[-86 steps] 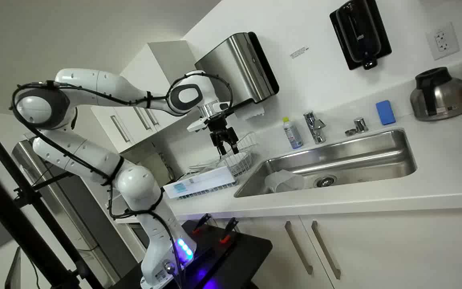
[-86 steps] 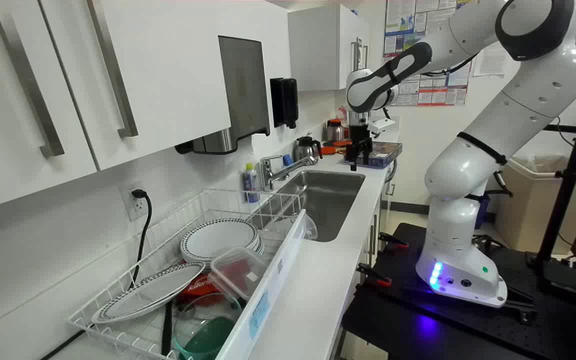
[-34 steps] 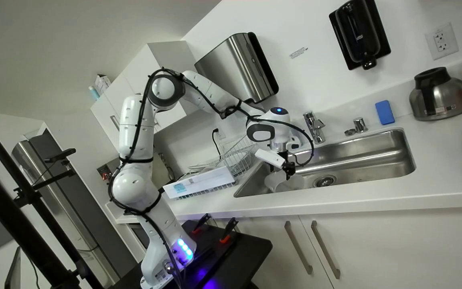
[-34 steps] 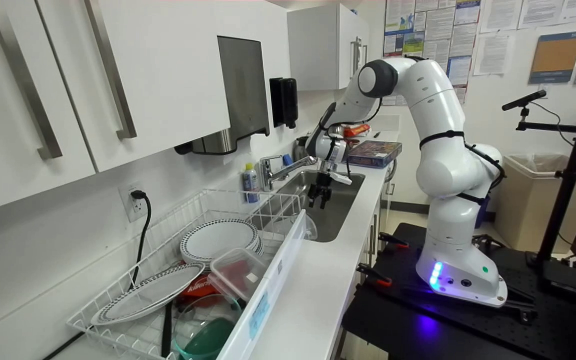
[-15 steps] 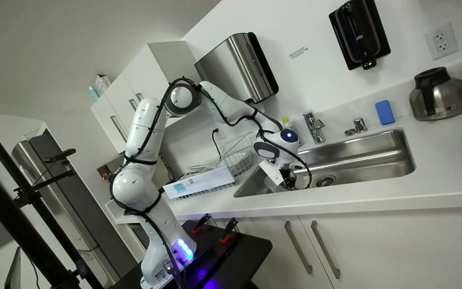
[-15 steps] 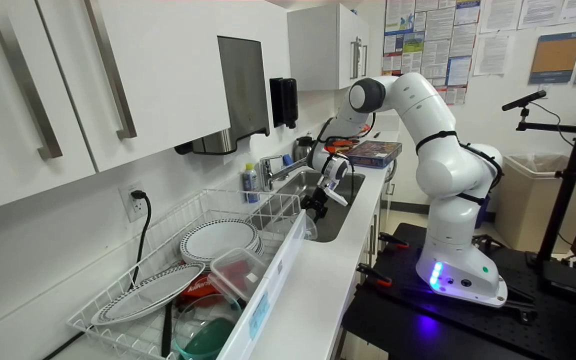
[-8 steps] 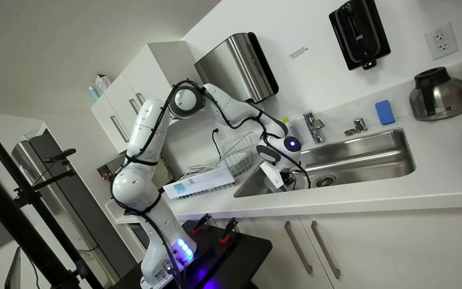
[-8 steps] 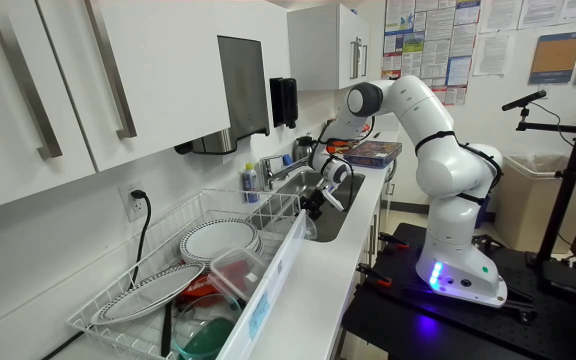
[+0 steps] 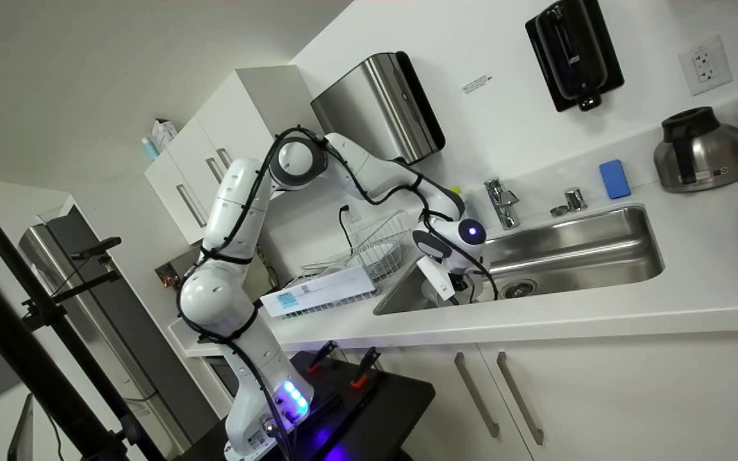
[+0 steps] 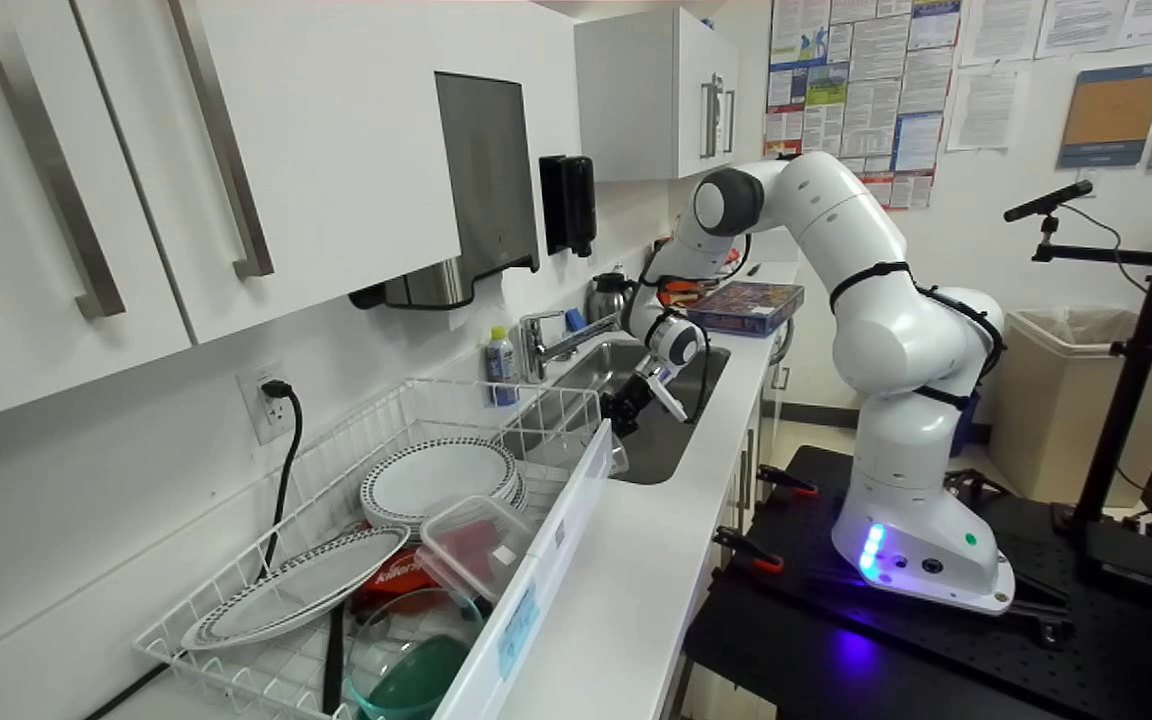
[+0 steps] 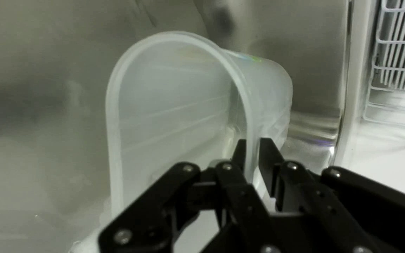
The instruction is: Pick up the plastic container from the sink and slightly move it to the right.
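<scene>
The plastic container point(image 11: 174, 112), whitish and translucent, lies on its side in the sink point(image 11: 40, 147) with its mouth toward the wrist camera. My gripper point(image 11: 252, 140) has one fingertip inside the mouth and one outside, closed against the rim and wall. In an exterior view, only a part of the container point(image 10: 620, 458) shows past the rack, under the gripper point(image 10: 620, 418). The fingers are mostly hidden behind the wrist in an exterior view, down in the left end of the sink point(image 9: 574, 256).
A white wire dish rack point(image 9: 318, 294) with plates stands close beside the sink's left end. Behind the sink are a chrome faucet point(image 9: 502, 203), a bottle point(image 10: 501, 365) with a yellow cap and a blue sponge point(image 9: 615, 179). A steel kettle point(image 9: 702, 153) stands further right.
The arm has come down from above the counter into the sink. Over the last second the jaws have closed on the container's wall, and the container has shifted slightly.
</scene>
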`<state>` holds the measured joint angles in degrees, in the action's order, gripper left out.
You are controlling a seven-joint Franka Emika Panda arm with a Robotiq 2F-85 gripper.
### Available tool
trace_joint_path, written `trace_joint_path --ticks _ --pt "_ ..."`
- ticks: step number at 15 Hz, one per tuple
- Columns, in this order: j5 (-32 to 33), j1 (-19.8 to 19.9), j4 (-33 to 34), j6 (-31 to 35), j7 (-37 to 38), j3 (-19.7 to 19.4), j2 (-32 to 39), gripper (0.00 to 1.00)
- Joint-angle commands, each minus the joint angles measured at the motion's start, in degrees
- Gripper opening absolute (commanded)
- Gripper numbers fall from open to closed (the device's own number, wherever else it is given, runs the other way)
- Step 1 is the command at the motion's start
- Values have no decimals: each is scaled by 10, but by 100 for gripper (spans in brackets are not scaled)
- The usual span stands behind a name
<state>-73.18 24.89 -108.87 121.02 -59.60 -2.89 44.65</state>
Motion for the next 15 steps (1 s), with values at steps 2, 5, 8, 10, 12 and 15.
trace_joint_path --ticks 2,5,8,10,12,15 --pt "-26 -17 -3 -33 -23 -22 -13 2" --pt "-45 -26 -30 -17 -38 -30 -41 2" --pt "-77 -34 -72 0 -56 -50 -88 2" --pt "-109 -39 -101 14 -65 -66 -122 2" --pt "-144 -46 -125 37 -69 -82 -150 2" --pt "-202 -57 -151 93 -67 -104 -182 2"
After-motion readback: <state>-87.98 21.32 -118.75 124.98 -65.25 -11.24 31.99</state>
